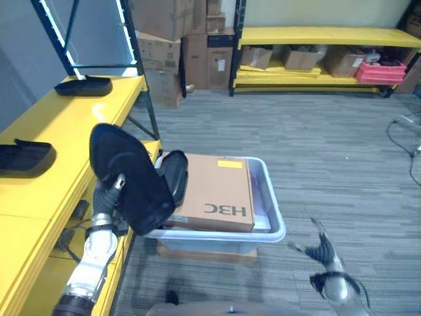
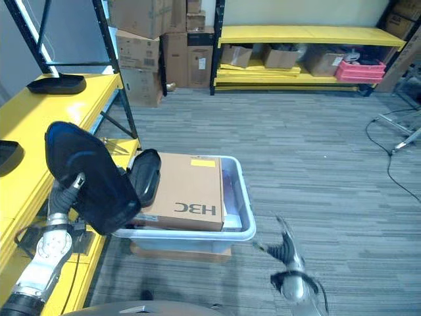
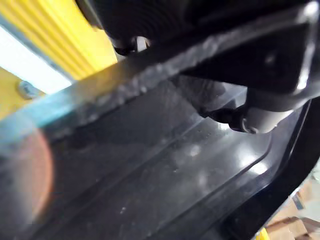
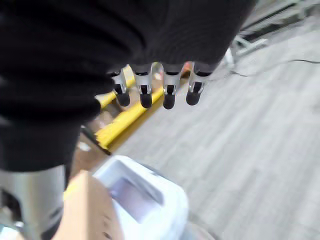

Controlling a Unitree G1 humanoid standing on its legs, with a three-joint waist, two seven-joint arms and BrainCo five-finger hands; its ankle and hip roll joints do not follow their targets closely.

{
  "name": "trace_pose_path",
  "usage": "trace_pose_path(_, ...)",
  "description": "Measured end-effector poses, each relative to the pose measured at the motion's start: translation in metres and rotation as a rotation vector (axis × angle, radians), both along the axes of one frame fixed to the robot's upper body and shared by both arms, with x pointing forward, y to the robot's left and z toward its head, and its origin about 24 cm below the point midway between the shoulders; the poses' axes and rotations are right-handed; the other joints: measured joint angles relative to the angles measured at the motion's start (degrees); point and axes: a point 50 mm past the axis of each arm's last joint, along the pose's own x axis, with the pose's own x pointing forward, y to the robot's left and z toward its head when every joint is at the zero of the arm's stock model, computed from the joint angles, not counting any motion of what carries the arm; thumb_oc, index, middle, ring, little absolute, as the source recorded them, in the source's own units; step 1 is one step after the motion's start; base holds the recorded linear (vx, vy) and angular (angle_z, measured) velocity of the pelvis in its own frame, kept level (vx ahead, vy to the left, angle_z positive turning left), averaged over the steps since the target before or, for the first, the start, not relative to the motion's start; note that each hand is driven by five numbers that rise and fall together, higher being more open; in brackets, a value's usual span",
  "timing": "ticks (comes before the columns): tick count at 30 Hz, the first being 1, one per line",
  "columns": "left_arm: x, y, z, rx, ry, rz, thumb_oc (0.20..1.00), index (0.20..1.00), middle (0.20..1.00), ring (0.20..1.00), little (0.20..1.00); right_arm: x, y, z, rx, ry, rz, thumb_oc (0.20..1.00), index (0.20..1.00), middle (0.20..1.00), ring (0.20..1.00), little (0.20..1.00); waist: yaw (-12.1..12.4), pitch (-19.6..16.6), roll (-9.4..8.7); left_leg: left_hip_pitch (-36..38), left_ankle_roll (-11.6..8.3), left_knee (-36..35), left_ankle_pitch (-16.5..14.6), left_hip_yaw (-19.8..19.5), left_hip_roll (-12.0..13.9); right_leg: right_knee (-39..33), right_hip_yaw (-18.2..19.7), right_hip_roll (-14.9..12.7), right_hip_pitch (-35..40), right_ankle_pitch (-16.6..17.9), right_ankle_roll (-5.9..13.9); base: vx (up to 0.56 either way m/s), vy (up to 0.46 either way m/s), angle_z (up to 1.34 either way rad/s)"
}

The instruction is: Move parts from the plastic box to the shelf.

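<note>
Grey carpet floor [image 1: 329, 164] surrounded the plastic box [image 1: 270, 197]. Left hand [image 1: 105, 191] gripped a black part [image 1: 128, 174], fingers curled round it, beside the yellow shelf [image 1: 59, 125]. Right hand [image 4: 155, 90] hung open, empty, near the box.

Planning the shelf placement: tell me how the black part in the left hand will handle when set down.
The black part looks like rigid moulded plastic: it keeps its shape while held at one edge by the left robot hand. It is probably light. Its glossy surface may be slippery, and its curved shell might rock on the shelf.
</note>
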Motion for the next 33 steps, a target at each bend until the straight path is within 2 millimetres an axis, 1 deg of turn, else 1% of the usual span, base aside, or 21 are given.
trace_pose_path(5,0.003,-0.020,0.033,-0.023,-0.172,-0.137,0.200,0.200,0.200,0.200,0.200,-0.043,0.014,-0.060,0.136,0.385,-0.042,1.000,1.000,1.000,1.000,1.000,2.4,0.1,-0.06,-0.6,-0.58,0.0,-0.3,-0.8,0.1,0.0,-0.5,0.3,0.3,0.1,-0.03,-0.01,-0.085,0.07)
trace_pose_path(7,0.004,-0.024,0.043,-0.030,-0.229,-0.186,0.200,0.200,0.200,0.200,0.200,-0.053,0.023,-0.069,0.176,0.463,-0.020,1.000,1.000,1.000,1.000,1.000,3.6,0.4,0.13,-1.4,-0.68,0.0,0.1,-2.6,0.0,0.0,-2.2,0.4,0.5,0.0,-0.12,-0.07,-0.215,0.56)
trace_pose_path(11,0.001,-0.040,0.068,-0.109,-0.328,-0.333,0.200,0.200,0.200,0.200,0.200,-0.083,0.041,-0.092,0.199,0.685,-0.026,1.000,1.000,1.000,1.000,1.000,9.7,1.7,0.69,-5.3,-2.98,0.4,4.0,-12.2,0.6,0.0,-10.8,3.2,1.3,-1.6,-1.45,-0.05,-0.194,1.06)
trace_pose_path(13,-0.002,-0.029,0.070,-0.129,-0.338,-0.309,0.200,0.200,0.200,0.200,0.200,-0.078,0.034,-0.092,0.190,0.702,-0.052,1.000,1.000,1.000,1.000,1.000,12.9,3.4,1.24,-5.8,-3.64,0.4,2.0,-13.2,1.6,0.0,-13.3,3.5,1.8,-2.5,-2.84,0.00,-0.002,0.69)
trace_pose_path(16,-0.003,-0.016,0.072,-0.110,-0.333,-0.279,0.200,0.200,0.200,0.200,0.200,-0.054,0.032,-0.085,0.183,0.632,-0.020,1.000,1.000,1.000,1.000,1.000,12.5,3.5,-0.13,-4.8,-3.23,5.4,-1.5,-11.2,0.5,0.4,-13.2,0.5,2.0,-2.2,-2.76,-0.13,-0.170,0.03)
trace_pose_path(17,-0.003,-0.029,0.069,-0.173,-0.349,-0.302,0.200,0.200,0.200,0.200,0.200,-0.045,0.036,-0.082,0.206,0.590,-0.025,1.000,1.000,1.000,1.000,1.000,11.7,3.0,3.11,-5.8,-3.09,7.7,-2.5,-10.5,1.2,1.5,-12.5,2.5,3.1,-1.7,0.04,-0.22,-0.256,1.22)
trace_pose_path(18,-0.006,-0.061,0.068,-0.366,-0.424,-0.311,0.200,0.200,0.200,0.200,0.200,-0.055,0.045,-0.085,0.323,0.526,-0.173,1.000,1.000,1.000,1.000,1.000,11.2,3.2,2.45,-13.4,-4.23,14.8,-0.8,-9.1,-2.5,0.2,-13.3,2.2,4.0,-2.3,2.73,-0.07,-0.002,3.33)
trace_pose_path(19,-0.005,-0.069,0.059,-0.410,-0.389,-0.328,0.200,0.200,0.200,0.200,0.200,-0.053,0.064,-0.093,0.405,0.561,-0.223,1.000,1.000,1.000,1.000,1.000,11.1,3.3,0.10,-17.0,-3.31,10.5,9.7,-4.5,-6.8,0.3,-22.4,0.4,4.7,-5.8,-1.04,-0.15,-0.009,3.10)
trace_pose_path(20,-0.020,-0.031,0.053,-0.265,-0.317,-0.259,0.200,0.200,0.200,0.200,0.200,-0.039,0.055,-0.089,0.378,0.539,-0.209,1.000,1.000,1.000,1.000,1.000,15.9,4.3,2.40,-14.4,-3.71,5.6,5.4,3.3,-4.8,2.8,-23.3,0.2,2.9,-7.2,-1.85,-0.19,0.029,2.54)
trace_pose_path(21,-0.027,-0.004,0.052,-0.158,-0.258,-0.202,0.200,0.200,0.200,0.200,0.200,-0.034,0.049,-0.086,0.352,0.527,-0.178,1.000,1.000,1.000,1.000,1.000,17.7,4.6,3.51,-12.3,5.24,2.8,-3.0,10.8,-5.7,5.7,-27.2,-0.5,4.6,-7.9,0.16,-0.15,0.039,1.94)
trace_pose_path(22,-0.022,0.004,0.056,-0.099,-0.226,-0.223,0.200,0.200,0.200,0.200,0.200,-0.055,0.043,-0.089,0.332,0.577,-0.192,1.000,1.000,1.000,1.000,1.000,16.1,4.1,0.49,-9.1,6.23,0.2,-12.5,18.0,-8.3,8.9,-34.8,-4.1,7.0,-9.0,-0.06,-0.07,0.137,3.22)
trace_pose_path(23,-0.025,0.010,0.065,-0.068,-0.259,-0.218,0.200,0.200,0.200,0.200,0.200,-0.076,0.041,-0.095,0.323,0.665,-0.236,1.000,1.000,1.000,1.000,1.000,16.3,2.5,-2.53,-10.3,4.88,5.8,-7.9,21.2,-8.7,11.4,-37.2,-9.7,6.5,-11.3,-1.84,0.09,0.241,2.60)
trace_pose_path(24,-0.036,0.016,0.077,-0.106,-0.338,-0.161,0.200,0.200,0.200,0.200,0.200,-0.077,0.028,-0.092,0.305,0.655,-0.275,1.000,1.000,1.000,1.000,1.000,20.0,2.1,-2.72,-6.8,3.46,8.2,-1.3,18.1,-4.5,13.4,-34.4,-8.9,6.3,-12.1,0.77,0.09,0.243,1.42)
trace_pose_path(25,-0.033,0.009,0.084,-0.146,-0.394,-0.172,0.200,0.200,0.200,0.200,0.200,-0.063,0.021,-0.086,0.316,0.587,-0.301,1.000,1.000,1.000,1.000,1.000,19.1,2.0,-1.44,-5.0,3.42,5.3,-2.0,14.9,-4.7,15.2,-34.3,-9.5,6.6,-11.8,3.11,0.21,0.363,0.39)
trace_pose_path(26,-0.024,-0.009,0.089,-0.192,-0.430,-0.238,0.200,0.200,0.200,0.200,0.200,-0.042,0.023,-0.081,0.347,0.495,-0.301,1.000,1.000,1.000,1.000,1.000,16.4,1.8,-0.54,-2.9,7.13,2.3,0.3,14.5,-4.5,21.7,-34.1,-11.9,5.5,-10.9,2.68,0.20,0.363,0.39)
trace_pose_path(27,-0.020,-0.014,0.092,-0.186,-0.439,-0.276,0.200,0.200,0.200,0.200,0.200,-0.031,0.028,-0.079,0.365,0.465,-0.292,1.000,1.000,1.000,1.000,1.000,15.7,1.8,-0.25,-1.4,6.76,1.5,0.0,14.8,-3.9,21.4,-33.2,-11.8,4.3,-12.9,3.83,0.40,0.653,0.18)
trace_pose_path(29,0.001,-0.028,0.109,-0.125,-0.472,-0.389,0.200,0.200,0.200,0.200,0.200,-0.014,0.058,-0.082,0.437,0.436,-0.256,1.000,1.000,1.000,1.000,1.000,10.7,2.9,-4.13,-1.2,5.95,3.0,-3.1,13.8,-6.6,18.9,-33.6,-13.6,2.0,-7.7,3.77,0.26,0.451,0.26)
trace_pose_path(30,0.004,-0.033,0.109,-0.117,-0.466,-0.411,0.200,0.200,0.200,0.200,0.200,-0.007,0.062,-0.081,0.449,0.414,-0.254,1.000,1.000,1.000,1.000,1.000,8.5,3.4,-3.53,-0.8,6.42,3.2,-2.7,13.1,-7.1,24.9,-32.3,-17.3,1.5,-8.4,4.42,0.03,0.135,0.37)
trace_pose_path(31,0.005,-0.040,0.108,-0.116,-0.457,-0.446,0.200,0.200,0.200,0.200,0.200,-0.011,0.061,-0.081,0.443,0.413,-0.268,1.000,1.000,1.000,1.000,1.000,7.0,3.6,-2.49,1.1,6.55,2.1,-2.8,12.7,-7.5,31.7,-31.8,-20.2,-0.2,-7.1,2.92,-0.07,0.062,0.32)
trace_pose_path(32,0.007,-0.047,0.109,-0.100,-0.458,-0.481,0.200,0.200,0.200,0.200,0.200,-0.025,0.057,-0.085,0.430,0.452,-0.294,1.000,1.000,1.000,1.000,1.000,4.5,4.4,-1.00,1.9,7.52,2.4,-3.6,10.9,-8.4,40.5,-26.6,-24.2,-2.8,-5.0,4.92,-0.03,-0.058,0.40)
trace_pose_path(33,0.009,-0.049,0.113,-0.084,-0.477,-0.491,0.200,0.200,0.200,0.200,0.200,-0.031,0.052,-0.086,0.435,0.458,-0.331,1.000,1.000,1.000,1.000,1.000,3.4,4.6,-0.42,1.6,8.21,2.6,-3.5,10.0,-8.7,42.4,-21.2,-24.1,-5.7,-6.9,6.91,-0.04,-0.202,0.70)
